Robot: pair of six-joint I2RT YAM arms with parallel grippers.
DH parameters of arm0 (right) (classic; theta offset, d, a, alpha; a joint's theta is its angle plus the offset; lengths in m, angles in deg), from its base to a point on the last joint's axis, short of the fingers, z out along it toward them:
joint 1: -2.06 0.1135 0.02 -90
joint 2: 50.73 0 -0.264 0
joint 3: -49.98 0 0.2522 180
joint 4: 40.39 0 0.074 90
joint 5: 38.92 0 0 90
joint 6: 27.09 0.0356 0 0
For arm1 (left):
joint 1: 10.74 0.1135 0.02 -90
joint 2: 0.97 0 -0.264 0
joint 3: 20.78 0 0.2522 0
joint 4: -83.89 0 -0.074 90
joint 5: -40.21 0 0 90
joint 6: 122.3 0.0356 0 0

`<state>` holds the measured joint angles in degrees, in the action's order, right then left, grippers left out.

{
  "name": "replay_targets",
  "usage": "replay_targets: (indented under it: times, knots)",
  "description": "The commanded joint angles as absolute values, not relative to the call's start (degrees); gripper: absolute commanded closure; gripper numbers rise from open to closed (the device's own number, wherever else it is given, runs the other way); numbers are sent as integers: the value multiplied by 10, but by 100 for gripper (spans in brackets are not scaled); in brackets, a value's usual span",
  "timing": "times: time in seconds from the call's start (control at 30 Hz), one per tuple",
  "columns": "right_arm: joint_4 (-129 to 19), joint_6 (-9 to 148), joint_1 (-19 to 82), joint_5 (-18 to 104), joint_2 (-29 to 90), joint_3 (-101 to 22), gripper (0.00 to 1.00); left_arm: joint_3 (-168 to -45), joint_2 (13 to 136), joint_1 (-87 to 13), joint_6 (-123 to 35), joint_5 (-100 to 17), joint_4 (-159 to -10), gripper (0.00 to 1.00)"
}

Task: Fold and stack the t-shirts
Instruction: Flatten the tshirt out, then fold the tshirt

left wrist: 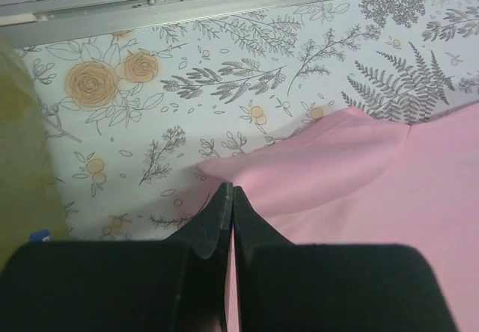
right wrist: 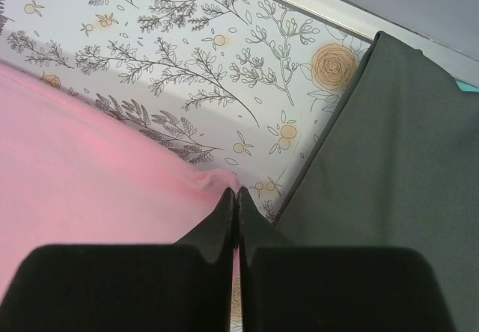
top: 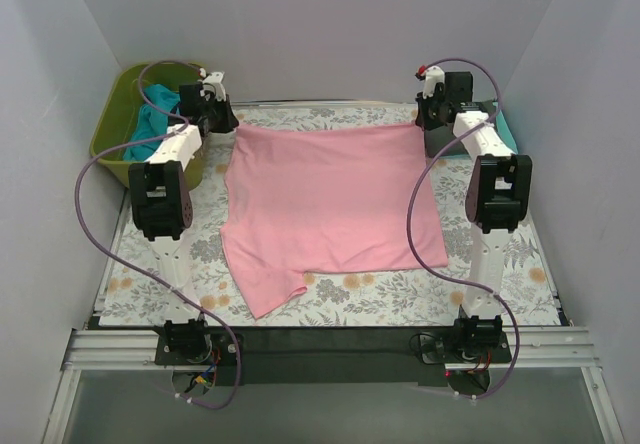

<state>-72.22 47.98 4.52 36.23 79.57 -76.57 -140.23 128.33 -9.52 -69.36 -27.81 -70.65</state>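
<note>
L gripper (left wrist: 229,190): jaws pinching pink shirt (top: 330,199) corner.
R gripper (right wrist: 234,192): jaws pinching other far corner.
Risk: thin bite, corner slips on lift, fold skews.

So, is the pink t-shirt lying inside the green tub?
No, the pink t-shirt lies spread out on the floral table cloth, while the green tub beside it holds teal fabric.

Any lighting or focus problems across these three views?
Top view: even, soft light, sharp throughout, faint shadows edging the pink shirt. Left wrist: cloth print crisp, tub at the left edge blurred, left gripper a featureless black mass. Right wrist: print crisp, right gripper equally dark, no glare.
</note>
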Motion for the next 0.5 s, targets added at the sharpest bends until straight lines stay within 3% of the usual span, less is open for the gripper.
replay_targets:
  times: [0.0, 0.47]
  knots:
    - [-716, 464, 36, 350, 743, -746, 99, -1361, 1194, -85, -673, -255, -735, 100]
    - [-728, 422, 11, 313, 692, -664, 99, -1173, 1071, -75, -639, -219, -758, 100]
